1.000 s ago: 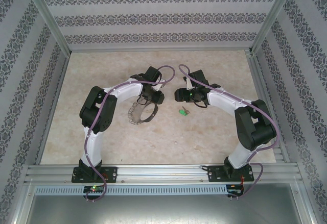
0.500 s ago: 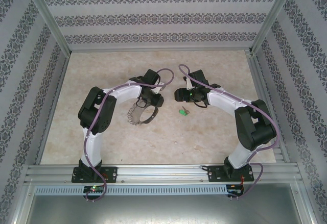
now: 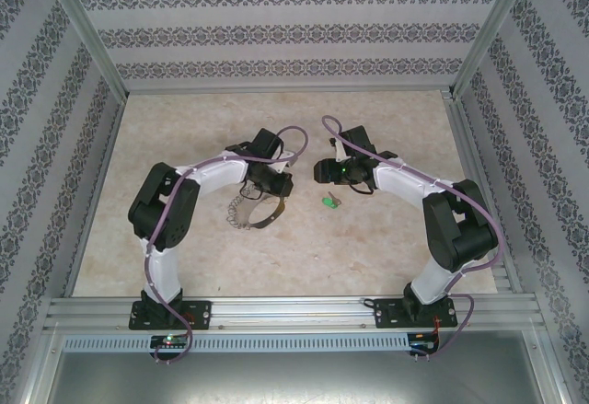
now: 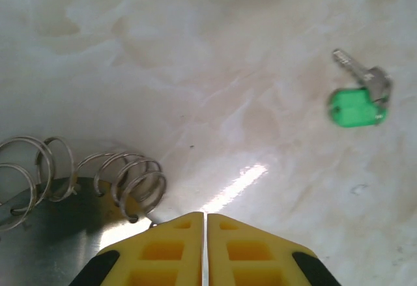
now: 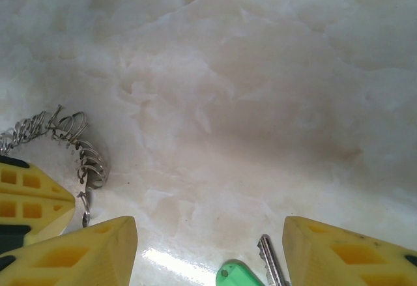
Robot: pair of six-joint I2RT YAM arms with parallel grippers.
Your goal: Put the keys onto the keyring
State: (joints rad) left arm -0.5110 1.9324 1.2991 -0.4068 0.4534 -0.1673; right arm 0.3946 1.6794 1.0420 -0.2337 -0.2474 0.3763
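Beside my closed left gripper [image 4: 205,217] lies the ring [image 4: 124,182], probably stiff and light: pinch its flat band. Near my wide-apart right gripper [image 5: 210,227] lies the key [image 5: 238,276], tiny and likely slippery: take the green head.

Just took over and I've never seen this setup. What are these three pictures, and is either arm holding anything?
Two robot arms are bolted side by side at the near edge of a marbled table. The wide picture looks down from above and behind them, left arm on the left. The other two come from a camera on each wrist; the yellow wedges at the bottom are that arm's own fingers. On the table lie a stiff silvery keyring strung with small wire loops, and a small green-headed key. The left claw is shut right beside the keyring; nothing shows between its fingers, so I cannot say it has caught the ring. The right claw is open and empty, the key lying on the table between its fingers.
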